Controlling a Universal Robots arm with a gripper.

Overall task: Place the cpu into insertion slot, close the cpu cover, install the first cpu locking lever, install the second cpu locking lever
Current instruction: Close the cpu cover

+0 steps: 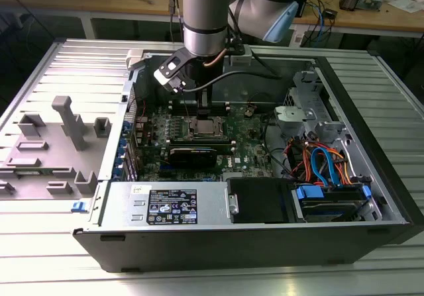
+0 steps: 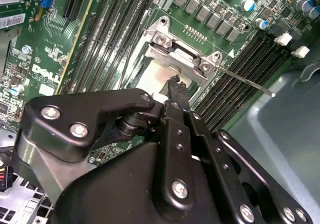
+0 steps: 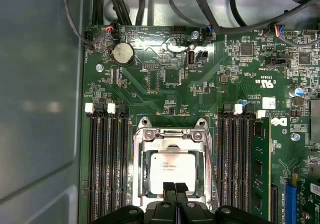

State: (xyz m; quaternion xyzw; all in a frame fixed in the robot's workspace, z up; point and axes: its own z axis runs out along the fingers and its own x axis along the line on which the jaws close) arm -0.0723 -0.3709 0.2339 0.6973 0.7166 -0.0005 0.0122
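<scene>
Gripper [image 3: 175, 188] hovers close over the insertion slot [image 3: 146, 176] of the green motherboard [image 3: 165, 98], jaws drawn together and holding nothing. The cpu [image 3: 172, 166] lies seated in the slot, and the cpu cover [image 3: 172, 143] lies flat around it, framing its metal top. In the second wrist view, a thin locking lever [image 2: 245, 81] juts out over the long black memory slots [image 2: 250, 53] beside the socket.

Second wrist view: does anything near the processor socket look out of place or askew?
A thin silver metal lever juts out over the long black memory slots, apparently unlatched from the metal-framed processor socket.
</scene>
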